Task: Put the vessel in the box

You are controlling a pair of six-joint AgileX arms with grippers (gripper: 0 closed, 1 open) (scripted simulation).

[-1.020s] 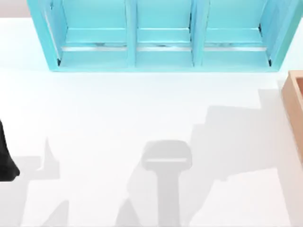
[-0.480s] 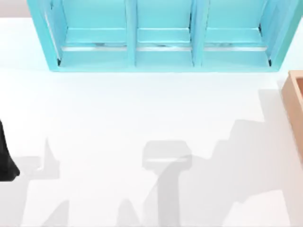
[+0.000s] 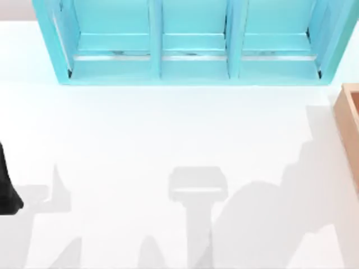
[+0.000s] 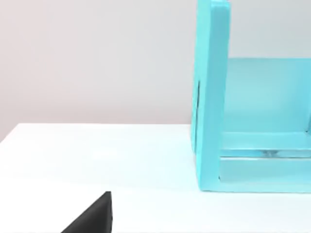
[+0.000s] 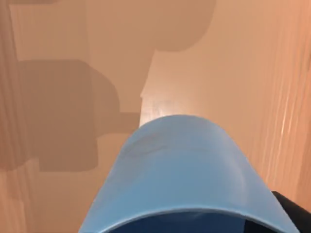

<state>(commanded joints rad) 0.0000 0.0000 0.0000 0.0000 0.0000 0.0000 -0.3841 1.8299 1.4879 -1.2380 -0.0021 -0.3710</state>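
Observation:
The vessel (image 5: 180, 170), a plain blue cup, sits very close in the right wrist view, its rim toward the camera. My right gripper (image 5: 194, 227) is shut on it, and one dark finger (image 5: 292, 209) shows beside the cup wall. Behind the cup lie the tan floor and walls of the box (image 5: 228, 63), so the cup hangs inside or just over it. In the top view the box (image 3: 349, 120) shows as a tan corner at the right edge. My left arm (image 3: 7, 190) is parked at the left edge.
A big cyan shelf unit (image 3: 190, 42) with three compartments stands along the back of the white table; its side wall (image 4: 211, 97) is in the left wrist view. Grey arm shadows (image 3: 263, 224) lie on the front half of the table.
The large arm shadow on the table has slid toward the right and front, toward the box. The left arm has not moved.

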